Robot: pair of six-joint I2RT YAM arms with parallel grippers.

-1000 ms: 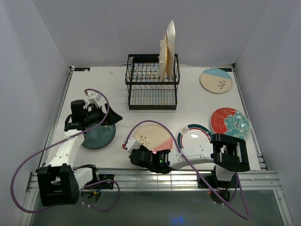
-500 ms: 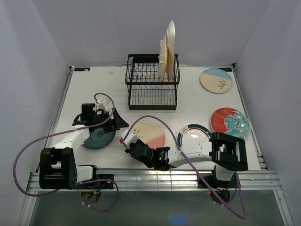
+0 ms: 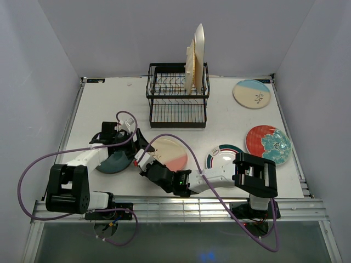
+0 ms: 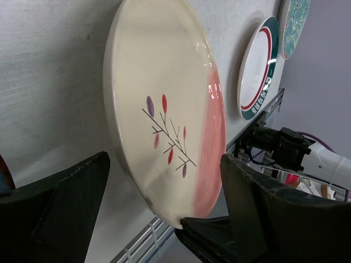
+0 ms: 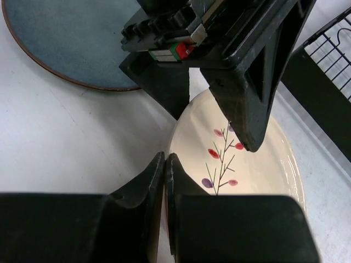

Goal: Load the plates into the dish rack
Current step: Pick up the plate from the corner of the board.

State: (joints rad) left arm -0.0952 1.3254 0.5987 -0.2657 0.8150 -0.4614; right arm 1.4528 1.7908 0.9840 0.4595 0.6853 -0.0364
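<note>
The cream-pink floral plate (image 3: 167,153) is tilted up off the table at front centre. My right gripper (image 5: 165,164) is shut on its near-left rim; it also shows in the top view (image 3: 148,159). My left gripper (image 3: 139,144) is open, and its fingers (image 5: 249,82) straddle the same plate's left edge: one over the plate face, one beside it. In the left wrist view the plate (image 4: 164,109) fills the gap between my open fingers (image 4: 60,213). The dish rack (image 3: 178,101) holds two upright plates (image 3: 194,57), yellow woven and white.
The dark teal plate (image 3: 114,160) lies on the table just left of my left gripper. The white plate with teal-red rim (image 3: 225,158), the red-teal floral plate (image 3: 267,143) and the cream-and-blue plate (image 3: 251,93) lie to the right. Purple cables loop over both arms.
My right gripper has carried the cream-pink plate left and away from me, tilting it. My left gripper has moved right, off the dark teal plate, to the cream-pink plate's edge.
</note>
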